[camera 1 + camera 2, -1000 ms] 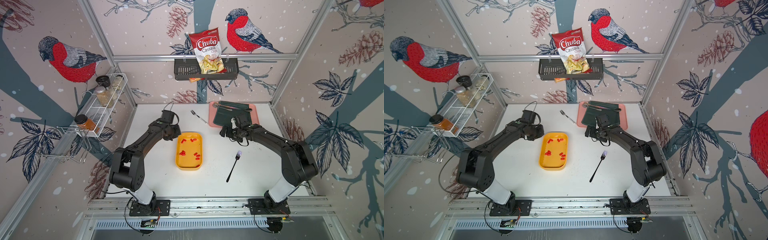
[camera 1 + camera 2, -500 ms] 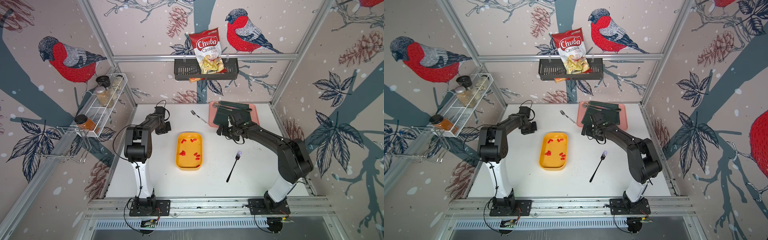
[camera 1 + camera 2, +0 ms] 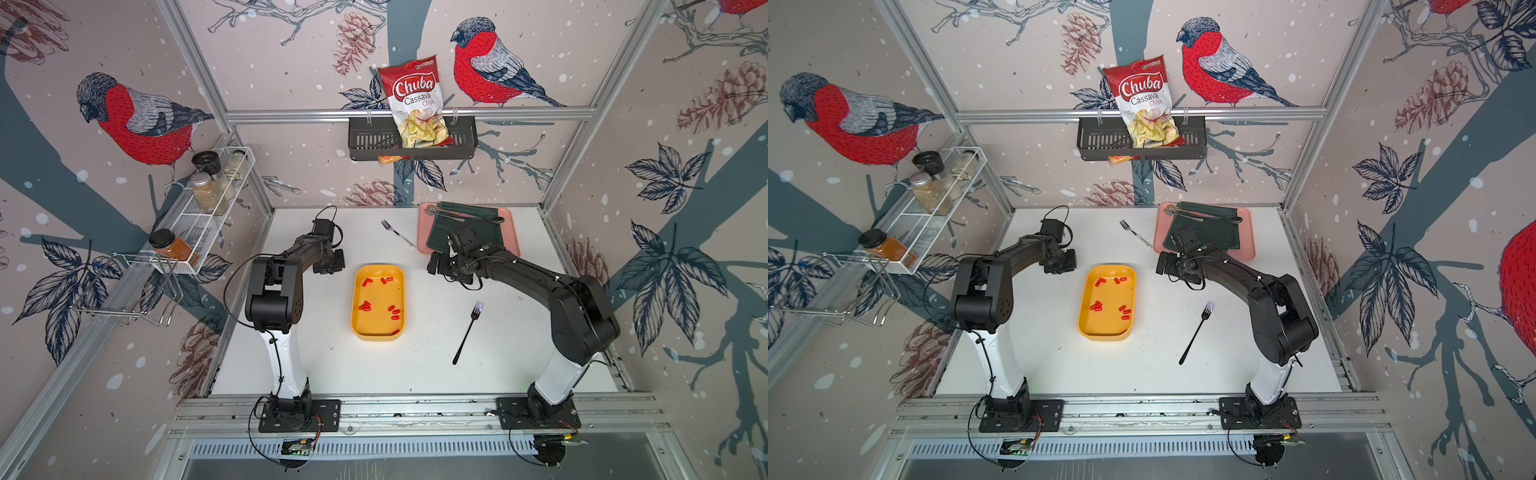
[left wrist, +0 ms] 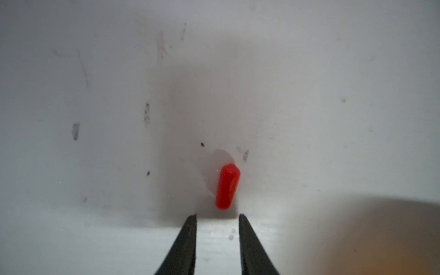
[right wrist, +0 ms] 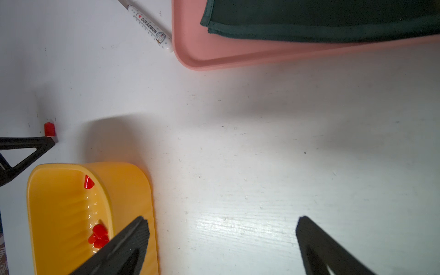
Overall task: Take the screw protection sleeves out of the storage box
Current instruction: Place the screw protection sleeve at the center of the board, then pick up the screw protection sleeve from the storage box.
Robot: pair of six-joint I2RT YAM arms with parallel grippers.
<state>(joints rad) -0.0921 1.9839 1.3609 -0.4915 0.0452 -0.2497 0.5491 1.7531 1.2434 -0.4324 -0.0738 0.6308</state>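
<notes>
Ten o'clock of the storage box [image 3: 376,328], our left gripper [image 4: 217,215] sits slightly parted, sleeve [image 4: 227,187] loose; our right gripper [image 5: 221,221] gapes empty

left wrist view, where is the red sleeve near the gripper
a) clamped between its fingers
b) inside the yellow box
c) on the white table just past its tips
c: the sleeve sits on the bare table beyond the open left gripper, not between its jaws.
</notes>
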